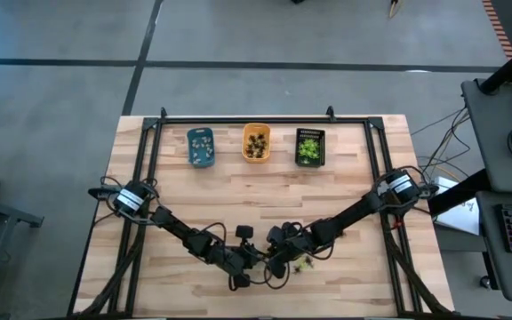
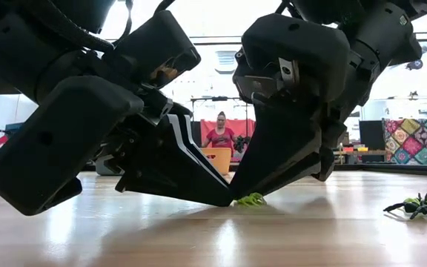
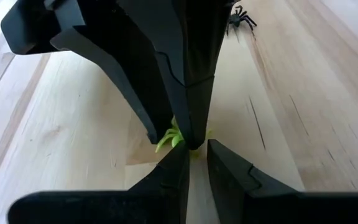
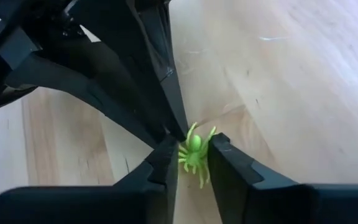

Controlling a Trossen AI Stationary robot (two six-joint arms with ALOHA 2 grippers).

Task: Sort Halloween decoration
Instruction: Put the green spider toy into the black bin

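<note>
The right claw (image 4: 193, 163) is down on the counter (image 1: 354, 191) near the middle of its front edge, its fingers narrowed around a green spider (image 4: 194, 148) that lies flat on the wood between their tips; whether they press it yet I cannot tell. The left claw (image 3: 194, 158) meets it tip to tip from the other side, its fingers a narrow slit apart and holding the spider's legs, seemingly placed to stop the spider from sliding away as the right one closes.

Just beside them, toward the right edge, a black spider (image 3: 241, 18) and another greenish one wait loose on the wood.

Along the back edge stand three trays: blue (image 1: 200, 147), orange (image 1: 256, 142) and black (image 1: 309, 147), each already holding small figures. The black one holds green pieces, so this spider probably belongs there.
</note>
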